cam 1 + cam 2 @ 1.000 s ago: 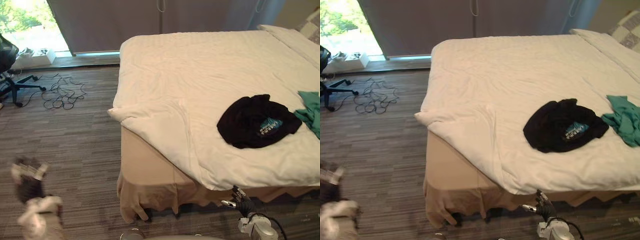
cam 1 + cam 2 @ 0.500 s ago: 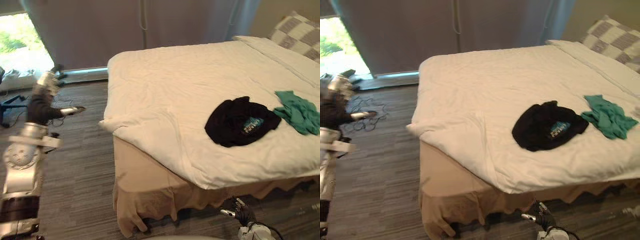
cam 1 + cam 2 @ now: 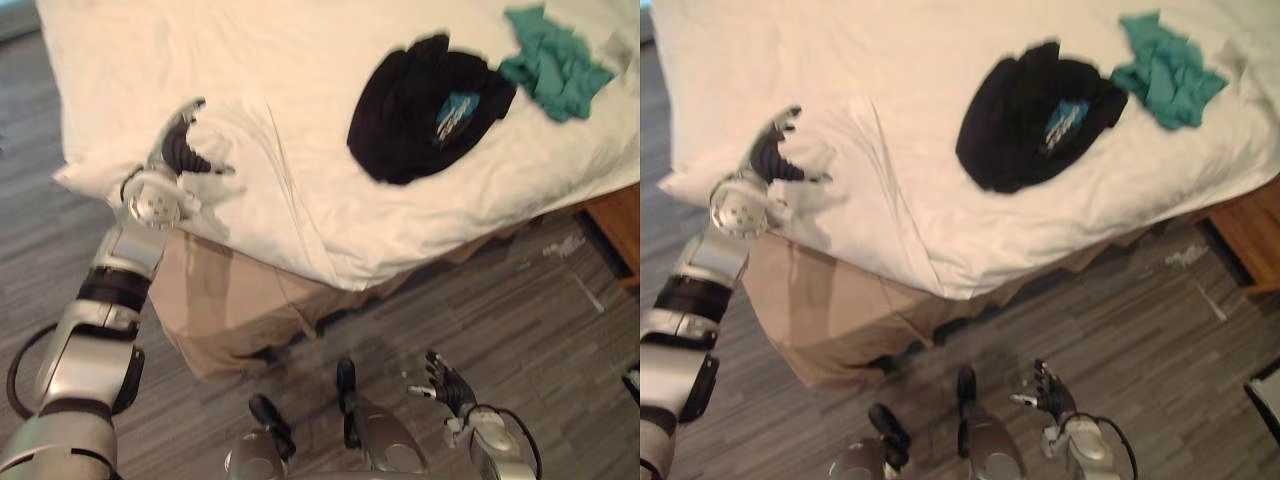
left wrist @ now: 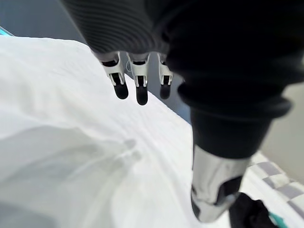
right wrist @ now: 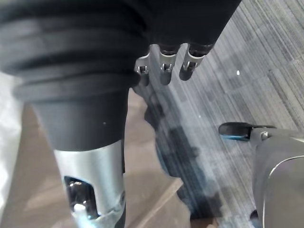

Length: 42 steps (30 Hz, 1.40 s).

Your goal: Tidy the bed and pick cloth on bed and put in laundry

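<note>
Stereo head pair down onto bed (image 3: 300, 60); wrist close-ups

A bedroom: white-duveted bed (image 3: 300, 120) (clothes (image 3: 430, 105) strewn on top), beige bed skirt (image 3: 220, 310), grey striped carpet (image 3: 520, 310).

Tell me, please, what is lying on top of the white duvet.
A black garment and a teal cloth lie side by side on the duvet; the left hand is over its corner. Anything beneath the two clothes is covered.
</note>
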Motion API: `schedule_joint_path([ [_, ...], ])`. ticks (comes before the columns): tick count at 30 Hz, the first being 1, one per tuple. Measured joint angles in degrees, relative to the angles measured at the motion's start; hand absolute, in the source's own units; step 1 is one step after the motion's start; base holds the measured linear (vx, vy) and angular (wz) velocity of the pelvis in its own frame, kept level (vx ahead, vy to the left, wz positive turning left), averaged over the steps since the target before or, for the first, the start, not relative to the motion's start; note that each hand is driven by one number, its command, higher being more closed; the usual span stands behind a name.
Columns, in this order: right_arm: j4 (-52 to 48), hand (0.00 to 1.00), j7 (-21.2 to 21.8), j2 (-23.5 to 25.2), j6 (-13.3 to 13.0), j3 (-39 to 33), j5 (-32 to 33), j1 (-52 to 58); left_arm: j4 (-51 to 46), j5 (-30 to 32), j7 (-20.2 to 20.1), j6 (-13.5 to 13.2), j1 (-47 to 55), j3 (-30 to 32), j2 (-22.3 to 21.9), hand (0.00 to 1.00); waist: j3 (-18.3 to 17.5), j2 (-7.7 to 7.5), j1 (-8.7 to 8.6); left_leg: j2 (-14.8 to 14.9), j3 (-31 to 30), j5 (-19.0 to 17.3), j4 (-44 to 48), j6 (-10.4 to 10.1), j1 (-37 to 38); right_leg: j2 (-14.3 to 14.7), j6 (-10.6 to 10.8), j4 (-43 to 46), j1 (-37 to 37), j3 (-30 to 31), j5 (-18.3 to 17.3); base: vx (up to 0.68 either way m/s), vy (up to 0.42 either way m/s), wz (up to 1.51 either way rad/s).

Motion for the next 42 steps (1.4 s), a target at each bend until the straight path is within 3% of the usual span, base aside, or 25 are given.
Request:
schedule_joint_path([
  [3,-2.4,0.0,-0.2,-1.5,-0.8,0.3,3.2,-2.0,1.0,5.3,1.8,5.7,-4.6,-1.9,0.1,1.0,2.3,-0.63,-0.61,-0.4,0.0,0.8,-0.2,0.4,-4.6,-0.4,0.2,-0.9,-4.3,0.6,1.3,-0.04,0.014,0.04],
  [7,-4.3,0.0,-0.1,-1.9,-1.7,1.2,4.8,-2.5,1.7,10.2,1.7,9.2,-8.9,-2.0,1.7,1.0,4.5,-1.19,-0.93,-0.5,0.1,1.3,-0.3,0.4,-5.6,-0.3,0.3,-0.9,-5.6,0.9,1.4,-0.01,-0.002,-0.03],
  [11,-4.4,0.0,1.1,-3.3,-2.9,1.4,7.8,-3.1,2.0,13.9,-3.2,9.3,-9.5,-2.4,4.0,1.0,4.5,-1.18,-1.93,-0.6,0.4,1.5,-0.4,0.7,-6.2,-0.3,0.9,-1.0,-6.5,1.8,2.9,-0.02,-0.004,-0.05],
  [15,-3.9,0.0,0.8,-3.4,-2.8,1.0,8.6,-2.7,2.7,12.4,-4.0,8.1,-4.0,-2.3,4.0,1.0,4.5,-1.02,-2.62,-1.8,-0.1,1.7,-1.8,1.1,-2.7,-1.2,1.0,-2.9,-2.1,1.8,3.0,-0.01,-0.002,0.02],
  [18,-2.0,0.0,-0.1,-3.3,-0.6,-1.4,8.8,-2.7,1.0,8.3,-4.4,5.5,5.3,1.2,2.7,1.0,4.2,-0.14,-2.56,-1.9,-1.3,1.8,-2.7,1.2,1.5,-1.2,1.2,-3.4,2.6,0.5,2.8,0.01,-0.002,0.09],
  [20,1.9,0.0,-0.8,-3.3,1.7,-5.5,8.6,-2.1,-1.6,6.4,-4.6,3.4,14.5,3.6,-0.1,1.0,2.7,1.45,-2.32,-1.8,-2.6,1.8,-3.2,1.3,4.1,-1.2,2.0,-3.7,6.2,-1.1,2.1,0.02,0.015,0.39],
  [21,5.4,0.0,-1.5,-3.1,3.2,-8.8,8.5,-1.0,-3.6,5.0,-4.8,1.8,22.6,6.3,-2.4,0.0,0.5,2.76,-1.83,-1.9,-3.5,1.9,-3.4,0.9,5.6,-1.5,2.2,-3.7,8.3,-2.4,1.4,0.06,0.035,0.41],
  [24,10.0,0.0,-2.6,-2.1,6.0,-13.3,7.9,1.4,-5.7,3.0,-5.3,-0.3,36.2,11.3,-6.0,0.0,-2.9,4.47,0.1,-2.2,-4.7,1.8,-3.8,0.7,9.0,-1.7,2.1,-3.7,12.2,-4.2,-0.7,0.08,0.022,0.27],
  [26,12.6,0.0,-3.2,-0.8,7.9,-15.6,7.4,4.4,-6.2,1.6,-5.0,-1.4,47.7,15.6,-9.5,0.0,-7.1,5.58,1.71,-2.5,-5.6,1.5,-5.2,0.2,11.2,-1.8,2.4,-3.1,14.7,-5.6,-2.8,0.07,0.005,0.36],
  [28,15.3,0.0,-3.5,2.0,9.5,-17.6,7.5,6.8,-6.9,0.3,-2.9,-4.6,57.3,20.8,-13.5,0.0,-10.9,5.51,2.72,-2.5,-6.6,1.1,-6.8,-0.3,14.3,-1.8,2.7,-2.1,17.8,-7.8,-5.3,0.09,-0.003,0.43],
  [30,18.4,0.0,-3.6,4.2,10.7,-19.0,7.5,7.9,-6.7,0.2,-2.2,-5.7,61.9,24.8,-17.7,0.0,-14.7,4.72,4.02,-2.6,-7.3,1.2,-8.0,-0.6,16.3,-1.8,2.9,-1.8,19.9,-9.2,-6.8,0.1,-0.009,0.29],
  [33,21.2,0.0,-4.8,5.7,11.3,-21.2,7.5,7.7,0.3,-0.2,-1.2,-5.8,67.0,31.2,-21.1,0.0,-17.0,4.0,4.01,-2.8,-7.9,1.2,-9.3,-0.8,19.0,-1.8,3.0,-1.7,22.3,-9.9,-7.8,0.09,-0.004,0.14],
  [35,24.0,0.0,-7.7,5.9,11.2,-24.5,8.3,6.6,8.4,-2.3,0.0,-5.2,71.8,38.5,-22.2,0.0,-18.3,3.35,4.33,-3.2,-8.0,1.5,-10.0,-1.3,19.4,-1.8,3.0,-1.8,22.4,-10.2,-8.1,0.11,-0.008,0.08],
  [38,26.7,0.0,-14.5,4.7,10.8,-31.0,8.6,4.7,13.9,-7.6,1.2,-2.4,76.0,50.2,-22.2,0.0,-18.5,3.08,5.81,-3.6,-8.2,1.5,-10.3,-1.4,21.0,-2.2,2.9,-1.9,23.9,-10.5,-8.4,0.1,0.001,0.09],
  [41,28.5,0.0,-22.2,0.3,9.7,-37.1,8.5,0.7,15.7,-8.0,1.6,-1.8,77.0,60.6,-22.2,0.0,-19.7,3.42,6.29,-4.2,-9.3,0.8,-10.3,-1.0,20.9,-2.6,3.1,-2.7,25.2,-11.7,-8.5,0.02,0.01,0.2],
  [42,27.9,1.0,-25.0,-0.9,8.9,-38.6,8.0,-0.7,15.7,-8.2,2.2,-2.0,76.9,61.8,-22.6,0.0,-19.9,3.48,6.3,-4.3,-9.5,0.7,-10.3,-0.9,20.8,-2.7,3.1,-2.7,25.3,-12.0,-8.5,0.01,0.004,0.15],
])
